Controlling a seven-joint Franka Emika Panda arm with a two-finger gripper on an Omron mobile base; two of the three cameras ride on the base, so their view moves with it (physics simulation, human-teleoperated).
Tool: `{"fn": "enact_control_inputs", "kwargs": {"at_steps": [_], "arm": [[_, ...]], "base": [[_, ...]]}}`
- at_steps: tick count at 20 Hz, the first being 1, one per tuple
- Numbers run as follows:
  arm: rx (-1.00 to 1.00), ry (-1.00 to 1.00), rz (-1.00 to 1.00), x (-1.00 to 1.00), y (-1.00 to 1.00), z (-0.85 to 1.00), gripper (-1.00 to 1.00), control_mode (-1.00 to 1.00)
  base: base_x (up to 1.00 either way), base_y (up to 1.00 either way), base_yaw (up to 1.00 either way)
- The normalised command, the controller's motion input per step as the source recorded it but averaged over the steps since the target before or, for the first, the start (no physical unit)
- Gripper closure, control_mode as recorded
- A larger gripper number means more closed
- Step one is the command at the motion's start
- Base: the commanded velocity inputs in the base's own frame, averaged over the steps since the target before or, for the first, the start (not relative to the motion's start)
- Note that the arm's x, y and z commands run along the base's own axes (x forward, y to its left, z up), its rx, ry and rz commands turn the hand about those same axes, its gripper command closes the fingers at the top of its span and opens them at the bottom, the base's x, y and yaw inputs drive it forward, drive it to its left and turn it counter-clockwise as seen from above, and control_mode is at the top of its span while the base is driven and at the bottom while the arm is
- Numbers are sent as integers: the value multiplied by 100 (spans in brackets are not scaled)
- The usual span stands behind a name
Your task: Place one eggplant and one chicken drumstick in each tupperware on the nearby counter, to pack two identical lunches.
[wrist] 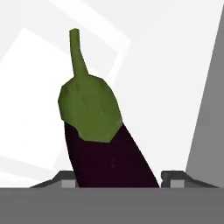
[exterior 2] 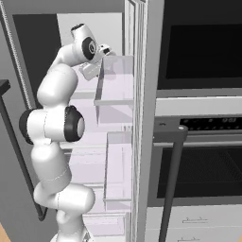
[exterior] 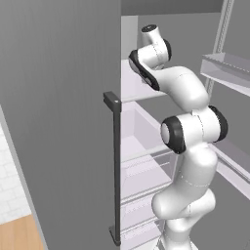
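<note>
A dark purple eggplant (wrist: 111,157) with a green cap and stem stands upright in the hand view, on a white fridge shelf. My gripper (wrist: 119,178) has its two dark fingertips (wrist: 68,180) pressed against the eggplant's lower sides, shut on it. In the right base view the gripper (exterior 2: 101,52) reaches into the upper fridge compartment, above a clear shelf (exterior 2: 116,101). The tupperware, the chicken drumstick and the counter are out of view.
The open fridge door with its dark bar handle (exterior: 116,166) stands left of the arm. Door bins (exterior: 224,68) hang at the right. A built-in oven (exterior 2: 203,47) flanks the fridge.
</note>
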Motion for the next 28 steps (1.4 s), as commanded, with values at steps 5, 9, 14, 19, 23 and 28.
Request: {"fn": "enact_control_inputs", "kwargs": {"at_steps": [5,9,14,19,23,28], "arm": [[-10,-35,0,-39,8,-12,100,-100],[-6,-66,0,-78,14,13,100,-100],[0,-88,0,-100,15,20,100,-100],[0,-73,0,-100,22,8,100,-100],[0,-38,0,-100,21,-4,100,-100],[0,3,0,-80,27,-7,100,100]], "base": [[0,0,0],[0,0,0],[0,0,0],[0,0,0],[0,0,0],[-20,7,0]]}}
